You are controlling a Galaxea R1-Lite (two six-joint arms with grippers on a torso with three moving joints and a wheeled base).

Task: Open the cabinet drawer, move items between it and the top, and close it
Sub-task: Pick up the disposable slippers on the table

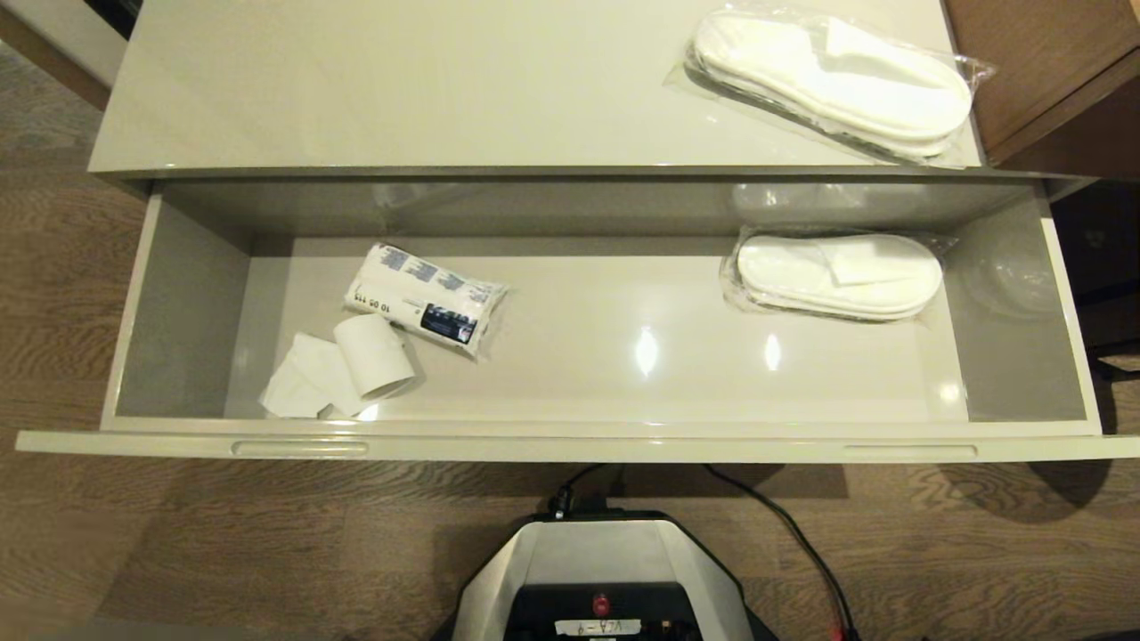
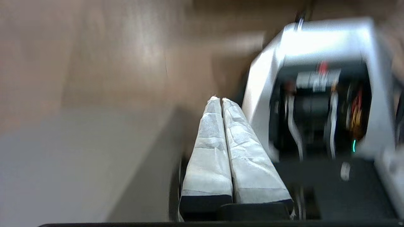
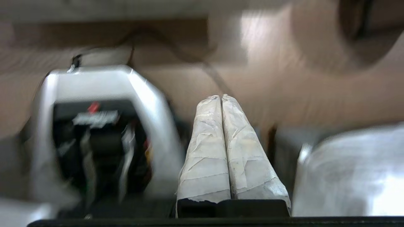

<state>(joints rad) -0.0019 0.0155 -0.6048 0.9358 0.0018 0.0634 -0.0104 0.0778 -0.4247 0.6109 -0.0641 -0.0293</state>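
Cabinet drawer (image 1: 570, 356) stands pulled fully out toward the robot, its glossy beige-grey floor lit by a few bright reflections and its front edge (image 1: 570, 445) showing 2 slim oblong slots, 1 near each end. Inside it, toward the left front corner, a white paper roll (image 1: 374, 354) lies on its side with a loose tail of paper (image 1: 303, 385) spread beside it, reaching toward the front wall. Just behind the roll, touching or nearly touching it, lies a wrapped packet (image 1: 426, 298) with dark printing on its plastic, set at an angle. Toward the right rear corner of the drawer rests 1 pair of flat white slippers in clear wrapping (image 1: 837, 274), close to the back wall and well apart from the roll. On the top (image 1: 401, 89) of the cabinet, at its right front corner, lies a second wrapped slipper pair (image 1: 833, 80), angled, with its plastic reaching the right edge. Brown wooden furniture (image 1: 1051, 62) stands beside that edge, and wood-grain flooring (image 1: 178, 552) runs under the drawer front. Neither arm shows in the head view; only the robot base (image 1: 606, 570) sits below the drawer front. In the wrist views the left gripper (image 2: 220, 99) and the right gripper (image 3: 220, 96) each hang beside the base above the floor, their tape-wrapped fingers pressed together with nothing between them.
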